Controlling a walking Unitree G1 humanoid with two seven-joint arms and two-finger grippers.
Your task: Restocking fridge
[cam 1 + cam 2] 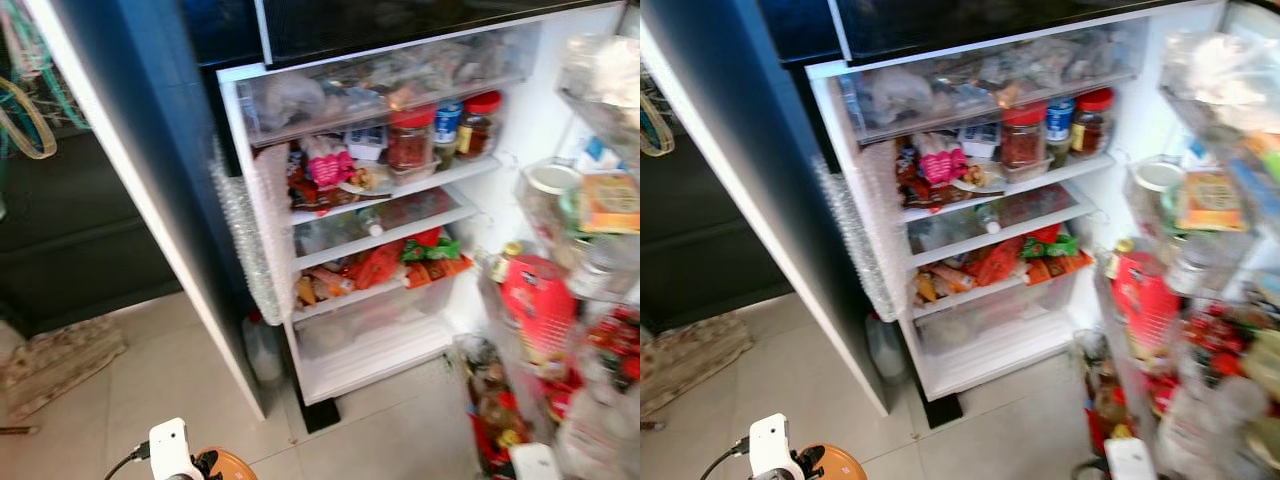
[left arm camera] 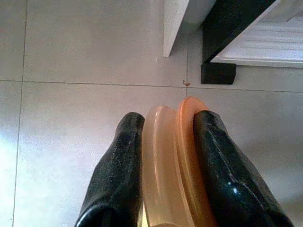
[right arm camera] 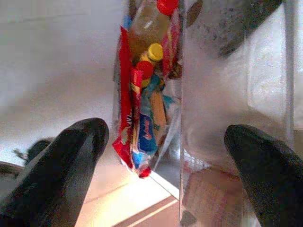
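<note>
The fridge (image 1: 395, 225) stands open before me, its shelves packed with jars, packets and bags. Its open door (image 1: 590, 330) on the right holds bottles and cartons in clear racks. My left gripper (image 2: 163, 123) hangs low above the tiled floor, shut on an orange round container (image 2: 173, 161) held edge-on between the two black fingers; the container's rim (image 1: 225, 465) shows at the bottom of the left eye view beside my white wrist. My right gripper (image 3: 165, 137) is open, next to the lowest door rack (image 3: 147, 94) full of bottles and packets.
A dark fridge side panel (image 1: 140, 150) with a white edge stands on the left. A patterned mat (image 1: 60, 365) lies on the tiled floor (image 1: 180, 385) at the left. A clear bottle (image 1: 262, 350) stands beside the fridge's base.
</note>
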